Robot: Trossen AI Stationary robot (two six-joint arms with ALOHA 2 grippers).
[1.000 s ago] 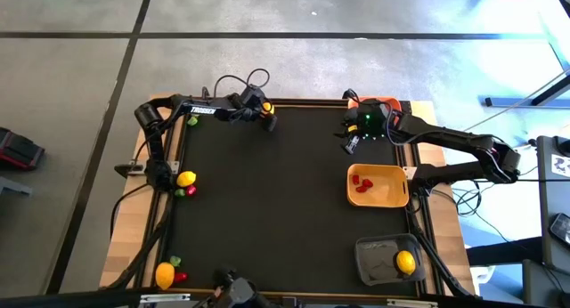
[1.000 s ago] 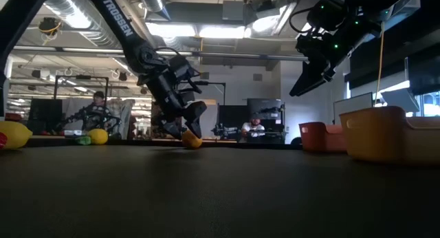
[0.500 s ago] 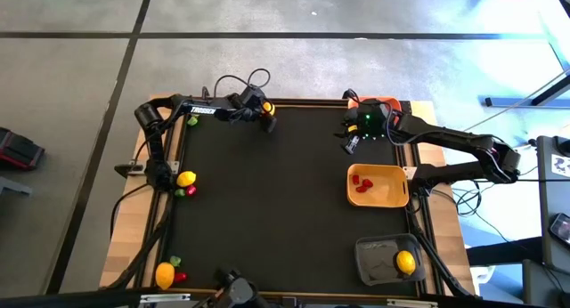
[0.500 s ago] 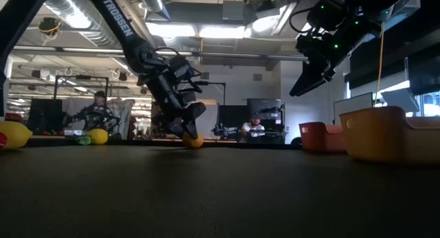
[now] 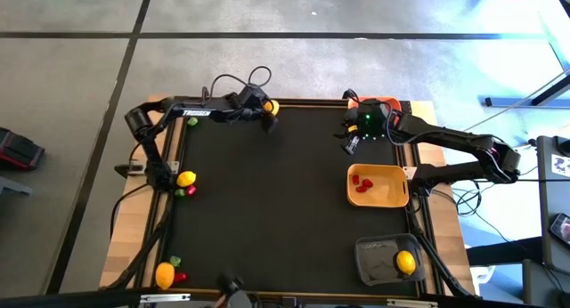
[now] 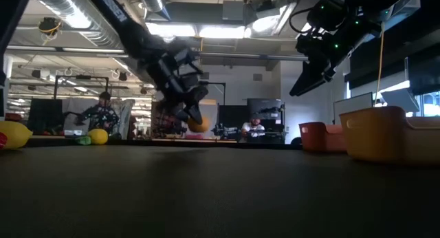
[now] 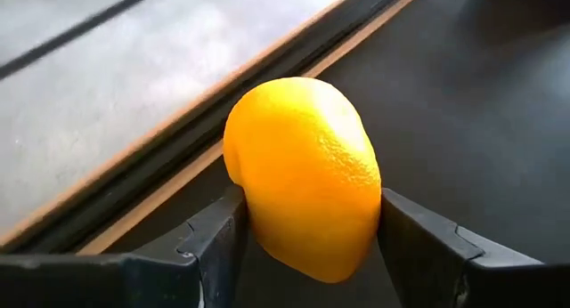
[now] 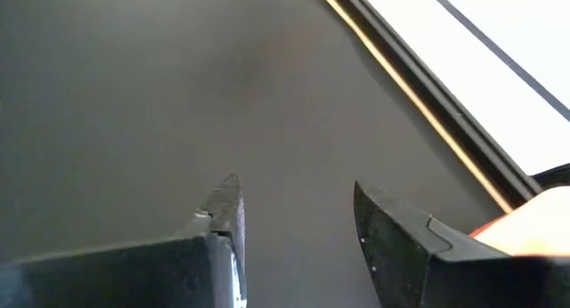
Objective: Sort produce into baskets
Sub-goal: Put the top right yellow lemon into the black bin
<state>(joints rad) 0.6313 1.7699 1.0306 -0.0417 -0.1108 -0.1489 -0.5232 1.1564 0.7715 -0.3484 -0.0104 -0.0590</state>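
Left gripper [image 5: 267,113]: raised above table's far edge [image 5: 303,101], fingers clamped on an orange [image 7: 303,174]. Right gripper [image 5: 349,145]: hovering near that edge, fingers parted, empty

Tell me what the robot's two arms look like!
Both arms are dark, thin and jointed. The left arm has white letters printed on it and black cables looping above its wrist. The right arm has little green lights glowing near its wrist. Each ends in a gripper, left gripper and right gripper, with two flat, dark, wedge-shaped fingers.

Three baskets [image 5: 378,184] line the counter's [image 5: 267,201] right edge. Loose produce [image 5: 184,183] lies along its left edge. An orange [image 5: 271,107] sits between the left end effector's [image 5: 267,117] fingers above the far edge.
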